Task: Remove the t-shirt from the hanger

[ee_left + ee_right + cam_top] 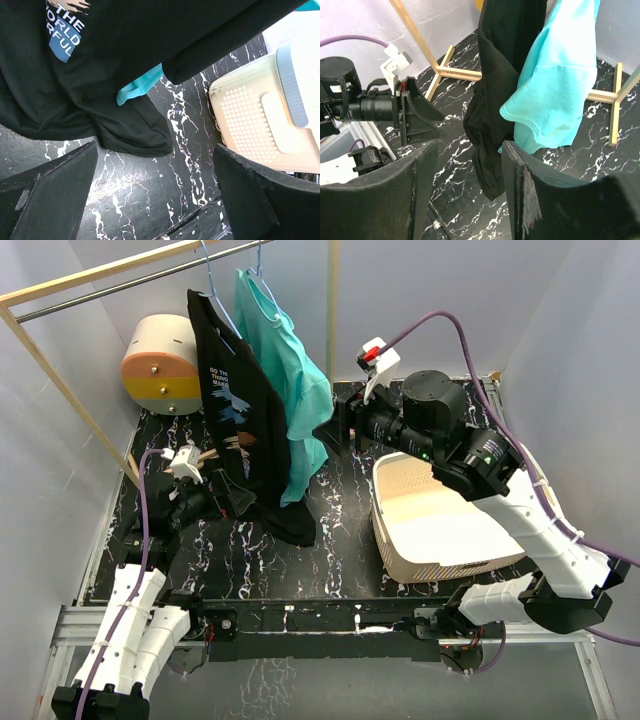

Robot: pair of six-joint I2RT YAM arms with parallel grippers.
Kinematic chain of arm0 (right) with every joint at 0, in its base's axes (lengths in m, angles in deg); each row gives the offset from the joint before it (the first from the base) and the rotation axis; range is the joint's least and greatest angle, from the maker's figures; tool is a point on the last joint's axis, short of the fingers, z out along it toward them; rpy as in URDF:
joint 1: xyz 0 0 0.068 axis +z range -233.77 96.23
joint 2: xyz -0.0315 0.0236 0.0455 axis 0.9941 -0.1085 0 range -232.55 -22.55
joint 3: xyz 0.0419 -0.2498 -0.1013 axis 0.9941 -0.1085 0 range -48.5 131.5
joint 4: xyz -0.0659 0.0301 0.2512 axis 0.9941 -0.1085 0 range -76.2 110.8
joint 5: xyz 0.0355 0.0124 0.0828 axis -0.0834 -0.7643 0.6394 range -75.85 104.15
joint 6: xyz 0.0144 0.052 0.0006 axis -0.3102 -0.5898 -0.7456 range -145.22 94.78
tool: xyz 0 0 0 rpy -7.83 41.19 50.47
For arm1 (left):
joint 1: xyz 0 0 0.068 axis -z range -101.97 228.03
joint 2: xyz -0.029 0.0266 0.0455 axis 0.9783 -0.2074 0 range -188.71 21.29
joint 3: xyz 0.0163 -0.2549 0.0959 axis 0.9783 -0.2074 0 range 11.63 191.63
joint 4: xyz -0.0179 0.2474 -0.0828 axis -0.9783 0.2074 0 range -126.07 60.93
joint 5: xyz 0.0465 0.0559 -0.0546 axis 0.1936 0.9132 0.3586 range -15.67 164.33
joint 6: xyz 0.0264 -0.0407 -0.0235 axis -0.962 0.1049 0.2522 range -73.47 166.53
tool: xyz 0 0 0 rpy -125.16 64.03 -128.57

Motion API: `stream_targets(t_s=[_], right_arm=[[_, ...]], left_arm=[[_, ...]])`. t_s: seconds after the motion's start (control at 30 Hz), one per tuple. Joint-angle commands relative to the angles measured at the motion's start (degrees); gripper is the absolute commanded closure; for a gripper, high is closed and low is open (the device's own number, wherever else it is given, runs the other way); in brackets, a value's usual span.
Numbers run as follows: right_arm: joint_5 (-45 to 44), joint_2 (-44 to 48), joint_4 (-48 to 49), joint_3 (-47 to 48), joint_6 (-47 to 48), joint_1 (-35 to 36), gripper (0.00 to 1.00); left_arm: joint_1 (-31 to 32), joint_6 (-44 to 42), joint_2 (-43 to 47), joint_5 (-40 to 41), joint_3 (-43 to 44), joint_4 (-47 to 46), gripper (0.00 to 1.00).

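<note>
Top external view: black t-shirt (pixel 240 420) and teal t-shirt (pixel 300 380) hang side by side on wire hangers (pixel 215 290) over the counter's (pixel 300 560) far left corner; left gripper (pixel 232 502) spread wide, empty, just beside the black hem; right gripper (pixel 337 432) partly spread, empty, near the teal t-shirt; basket (pixel 440 540) at the right edge.
</note>
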Motion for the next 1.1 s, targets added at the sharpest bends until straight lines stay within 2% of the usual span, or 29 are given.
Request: stream_targets(t_s=[0.0, 0.13, 0.33, 0.53, 0.87, 0.93, 1.07], right_arm=[[0.8, -1.0, 1.2, 5.4, 2.0, 0.1, 0.40], [1.0, -1.6, 3.0, 6.9, 2.6, 0.1, 0.36], [-3.5, -5.1, 1.8, 11.6, 2.9, 0.1, 0.39], [-8.0, -7.5, 3.8, 14.8, 4.0, 0.1, 0.37], [-18.1, -22.9, 2.2, 33.7, 12.1, -0.2, 0.34], [-17.9, -24.8, 3.2, 35.0, 12.3, -1.4, 0.34], [-11.8, -27.9, 5.7, 35.1, 9.8, -5.7, 0.36]], left_arm=[[0.4, -0.1, 0.2, -2.1, 0.9, -0.6, 0.03], [0.4, -0.1, 0.1, -2.3, 0.9, -0.7, 0.03], [0.5, 0.0, 0.6, -2.2, 0.8, -0.7, 0.03], [0.6, 0.0, 0.6, -2.2, 0.8, -0.8, 0.03], [1.2, 0.0, 1.1, -1.6, 0.8, -0.6, 0.03], [1.5, 0.1, 1.3, -1.3, 0.9, -0.5, 0.03], [2.1, 0.1, 1.5, -0.7, 0.8, -0.4, 0.03]])
